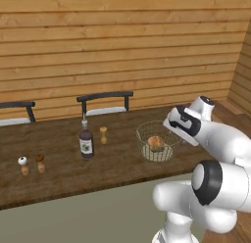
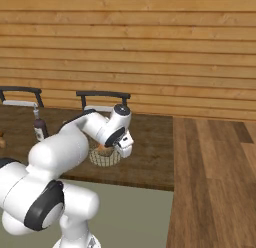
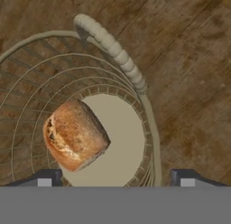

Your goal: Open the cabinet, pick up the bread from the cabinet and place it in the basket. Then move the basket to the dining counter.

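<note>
The basket (image 1: pixel 145 137) of tan wire mesh stands on the dark wood dining counter (image 1: pixel 59 168), near its right end. Inside it lies the bread (image 1: pixel 155 141), a golden-brown bun; the hand view shows it (image 3: pixel 74 135) on the basket's pale base (image 3: pixel 122 142), left of centre. My gripper (image 3: pixel 115 180) hangs just above the basket's right rim (image 3: pixel 151 123), open, with its fingertips (image 3: pixel 45 178) wide apart and nothing held. From the right base view the hand (image 2: pixel 123 144) partly hides the basket (image 2: pixel 102 160). The cabinet is out of view.
A dark bottle (image 1: pixel 87 141), a small wooden shaker (image 1: pixel 103 134) and two more shakers (image 1: pixel 23 165) stand on the counter to the basket's left. Two chairs (image 1: pixel 104 102) sit behind it against the plank wall. Wooden floor (image 2: pixel 215 182) lies to the right.
</note>
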